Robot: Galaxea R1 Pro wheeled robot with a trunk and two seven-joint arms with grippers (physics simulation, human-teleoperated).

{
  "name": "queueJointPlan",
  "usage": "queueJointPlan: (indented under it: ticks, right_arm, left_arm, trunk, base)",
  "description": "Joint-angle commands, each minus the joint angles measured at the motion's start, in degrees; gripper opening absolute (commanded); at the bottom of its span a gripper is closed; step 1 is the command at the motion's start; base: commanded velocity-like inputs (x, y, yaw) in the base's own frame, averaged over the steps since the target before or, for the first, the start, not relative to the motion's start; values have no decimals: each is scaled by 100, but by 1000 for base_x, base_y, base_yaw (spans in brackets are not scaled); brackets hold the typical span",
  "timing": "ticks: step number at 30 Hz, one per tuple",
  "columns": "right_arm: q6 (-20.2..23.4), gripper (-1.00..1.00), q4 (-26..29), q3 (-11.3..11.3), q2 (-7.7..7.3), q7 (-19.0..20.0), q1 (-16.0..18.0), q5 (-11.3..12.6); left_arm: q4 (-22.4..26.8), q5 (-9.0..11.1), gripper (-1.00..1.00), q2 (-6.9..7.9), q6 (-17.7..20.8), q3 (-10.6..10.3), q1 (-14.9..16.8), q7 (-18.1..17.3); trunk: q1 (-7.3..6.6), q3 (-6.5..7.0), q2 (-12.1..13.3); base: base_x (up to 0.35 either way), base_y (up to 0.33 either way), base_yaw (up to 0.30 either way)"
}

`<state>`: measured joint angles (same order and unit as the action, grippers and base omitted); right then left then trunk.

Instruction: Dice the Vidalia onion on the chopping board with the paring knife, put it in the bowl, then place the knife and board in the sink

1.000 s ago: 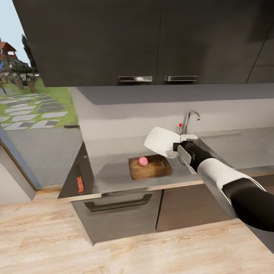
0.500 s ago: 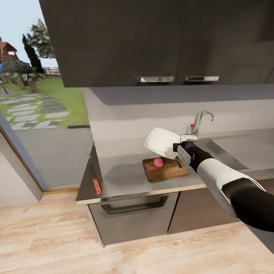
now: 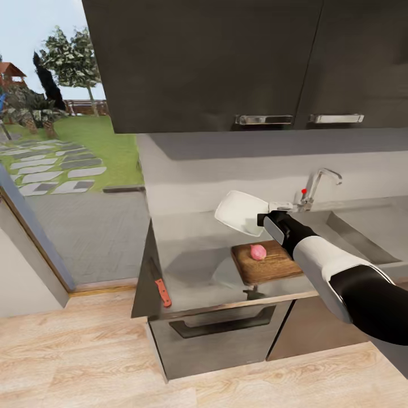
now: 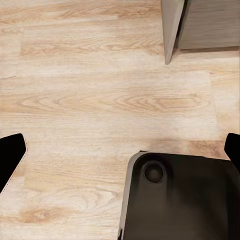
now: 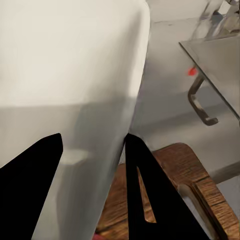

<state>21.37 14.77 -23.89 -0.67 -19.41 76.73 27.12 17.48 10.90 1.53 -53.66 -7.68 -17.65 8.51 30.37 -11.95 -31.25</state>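
Note:
My right gripper (image 3: 266,218) is shut on the rim of the white bowl (image 3: 241,212), held tilted in the air above the grey countertop (image 3: 192,255), just behind the left end of the chopping board (image 3: 266,266). A small pinkish Vidalia onion (image 3: 258,252) sits whole on that board. The paring knife (image 3: 162,290), red-orange handle toward me, lies near the counter's front left corner. The right wrist view has the bowl (image 5: 65,75) between my dark fingers (image 5: 145,190), with the board (image 5: 200,200) below. My left gripper (image 4: 120,150) hangs open over the wood floor.
The sink (image 3: 362,238) with its faucet (image 3: 317,184) lies right of the board. Dark upper cabinets (image 3: 226,62) hang above the counter. An open doorway to a garden (image 3: 56,158) is at the left. My dark base (image 4: 185,200) rests on the floor near a cabinet corner (image 4: 170,30).
The whole view has shifted, so the counter, board and knife sit further right in the picture. The held bowl is now over the board's left end instead of its right end.

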Motion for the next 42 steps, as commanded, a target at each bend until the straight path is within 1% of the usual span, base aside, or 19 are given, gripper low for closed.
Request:
queueJointPlan:
  ticks: [1, 18, 31, 32, 36, 37, 38, 42]
  right_arm:
    - [34, -100, 0, -45, -4, -37, 5, 39]
    - [26, -100, -51, -45, 3, -29, 6, 39]
    - [60, -100, -45, -47, 170, -77, 4, 34]
    - [120, -100, -45, -46, 237, -91, 5, 32]
    - [539, -100, -38, -45, 276, -93, 8, 45]
    - [689, -100, -31, -45, 283, -92, 8, 55]
    - [943, -100, -16, -41, 291, -90, 4, 72]
    - [1064, -100, -7, -24, 286, -90, 8, 71]
  left_arm:
    - [11, 35, 100, 5, -4, -49, -1, 33]
    - [10, 35, 100, 5, -4, -49, -1, 29]
    - [10, 35, 100, 5, -4, -49, -1, 30]
    - [10, 35, 100, 5, -4, -49, -1, 29]
    - [10, 35, 100, 5, -4, -49, -1, 30]
    - [10, 35, 100, 5, -4, -49, -1, 29]
    - [10, 35, 100, 5, -4, -49, -1, 29]
    - [10, 35, 100, 5, -5, -49, -1, 28]
  trunk:
    - [3, -9, -9]
    - [3, -9, -9]
    - [3, -9, -9]
    - [3, -9, -9]
    - [3, -9, -9]
    - [3, -9, -9]
    - [3, -9, -9]
    - [3, -9, -9]
  base:
    - [17, 281, 0]
    - [1, 300, 0]
    - [0, 298, 0]
    - [0, 210, 0]
    - [0, 91, 0]
    - [0, 32, 0]
    - [0, 11, 0]
    - [0, 4, 0]
